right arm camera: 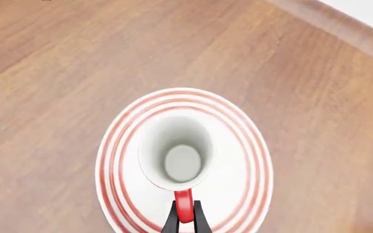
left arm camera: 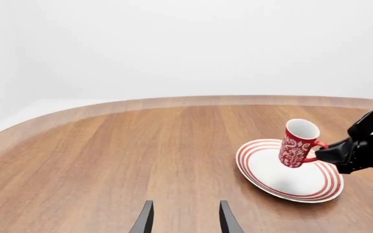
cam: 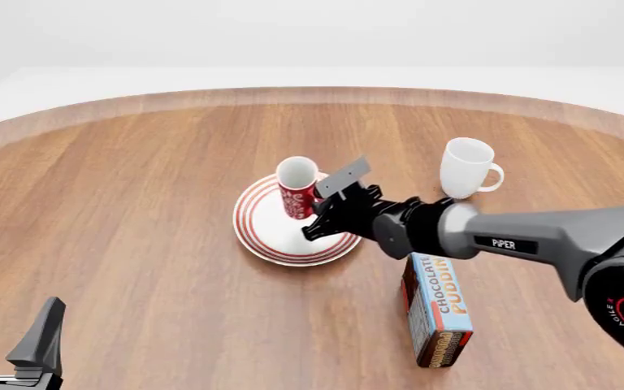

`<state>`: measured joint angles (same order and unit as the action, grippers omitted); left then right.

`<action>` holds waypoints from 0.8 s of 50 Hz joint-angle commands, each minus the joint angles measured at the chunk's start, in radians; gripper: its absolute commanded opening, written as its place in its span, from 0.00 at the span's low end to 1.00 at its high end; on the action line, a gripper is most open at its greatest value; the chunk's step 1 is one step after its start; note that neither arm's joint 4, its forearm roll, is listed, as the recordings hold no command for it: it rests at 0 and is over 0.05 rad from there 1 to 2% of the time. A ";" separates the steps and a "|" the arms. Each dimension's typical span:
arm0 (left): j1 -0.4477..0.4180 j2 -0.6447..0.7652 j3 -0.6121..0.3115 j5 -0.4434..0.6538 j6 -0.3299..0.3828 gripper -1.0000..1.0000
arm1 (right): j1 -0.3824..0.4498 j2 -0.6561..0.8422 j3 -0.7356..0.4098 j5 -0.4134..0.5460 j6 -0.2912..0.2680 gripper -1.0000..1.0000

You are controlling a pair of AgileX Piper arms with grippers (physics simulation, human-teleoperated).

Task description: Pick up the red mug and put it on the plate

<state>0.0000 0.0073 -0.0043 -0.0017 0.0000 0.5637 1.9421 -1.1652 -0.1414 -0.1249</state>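
Red mug (cam: 296, 188), pinched by its handle in the right gripper (cam: 321, 218), hangs tilted over the plate (cam: 279, 248) at frame centre; level it, lower gently, then release, while the left gripper (cam: 14, 331) idles agape, empty.

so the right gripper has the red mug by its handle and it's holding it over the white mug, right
Not quite. The right gripper does pinch the red mug by its handle, but it holds it over the plate, not the white mug, which stands apart on the table. The front view shows this, and the right wrist view shows the plate's red rings directly beneath the mug.
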 commanded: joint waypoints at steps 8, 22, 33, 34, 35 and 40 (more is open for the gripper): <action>0.000 0.000 0.000 0.000 0.000 1.00 | 0.004 0.032 -0.030 -0.002 0.018 0.00; 0.000 0.000 0.000 0.000 0.000 1.00 | 0.006 0.060 -0.045 -0.005 0.023 0.00; 0.000 0.000 0.000 0.000 0.000 1.00 | 0.008 0.071 -0.049 -0.007 0.026 0.00; 0.000 0.000 0.000 0.000 0.000 1.00 | 0.008 0.072 -0.049 -0.006 0.026 0.00; 0.000 0.000 0.000 0.000 0.000 1.00 | 0.009 0.072 -0.049 -0.006 0.026 0.00; 0.000 0.000 0.000 0.000 0.000 1.00 | 0.007 0.074 -0.052 -0.004 0.025 0.00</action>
<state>0.0000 0.0073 -0.0043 -0.0017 0.0000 0.5708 2.0116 -1.2078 -0.1463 -0.1053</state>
